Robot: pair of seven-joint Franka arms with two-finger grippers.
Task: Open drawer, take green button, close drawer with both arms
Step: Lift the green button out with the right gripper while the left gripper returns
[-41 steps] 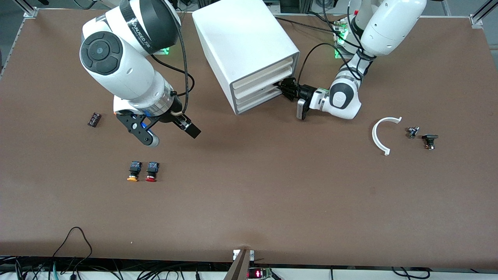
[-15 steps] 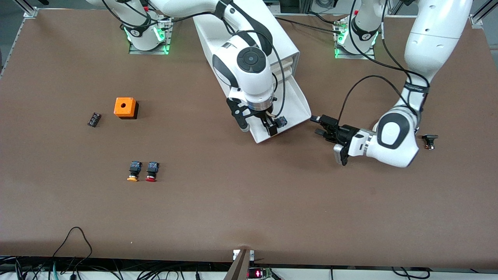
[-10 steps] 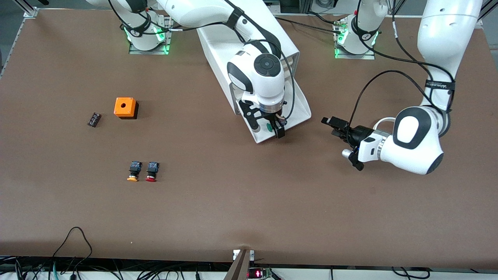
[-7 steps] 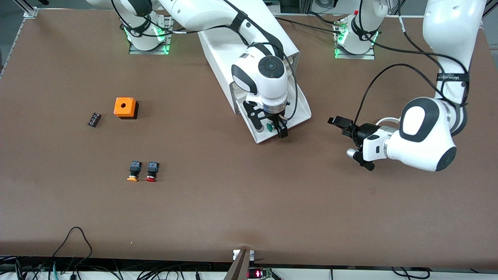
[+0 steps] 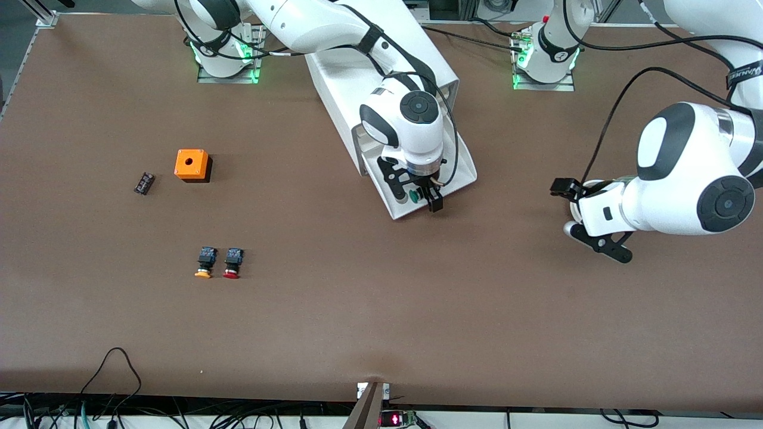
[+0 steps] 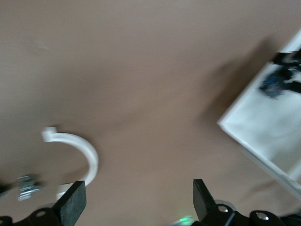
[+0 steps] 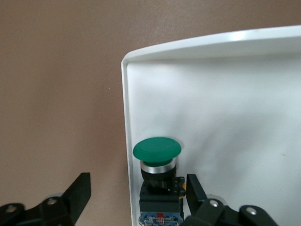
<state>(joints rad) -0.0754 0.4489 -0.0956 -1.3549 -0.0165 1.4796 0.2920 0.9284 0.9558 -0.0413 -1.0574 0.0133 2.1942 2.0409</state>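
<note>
The lowest drawer (image 5: 462, 162) of the white cabinet (image 5: 357, 53) is pulled out toward the front camera. The green-capped button (image 5: 412, 195) lies in it near its front corner. My right gripper (image 5: 416, 200) is open over that corner. In the right wrist view the button (image 7: 156, 149) lies between the open fingers of my right gripper (image 7: 136, 190); one finger (image 7: 195, 188) is over the drawer (image 7: 211, 94), the other over the table. My left gripper (image 5: 587, 219) is open and empty, up over the table toward the left arm's end. It also shows in the left wrist view (image 6: 137, 203), where the drawer (image 6: 263, 136) shows too.
An orange box (image 5: 192, 164) and a small black part (image 5: 143, 182) lie toward the right arm's end. A yellow-orange-capped button (image 5: 203, 263) and a red-capped button (image 5: 232, 263) lie nearer the front camera. A white arc (image 6: 80, 146) and a small metal part (image 6: 28, 186) lie under the left gripper.
The drawer has come open. My right gripper has moved over the drawer and settled around the green button. My left gripper has let go of the drawer and drawn back toward its end.
</note>
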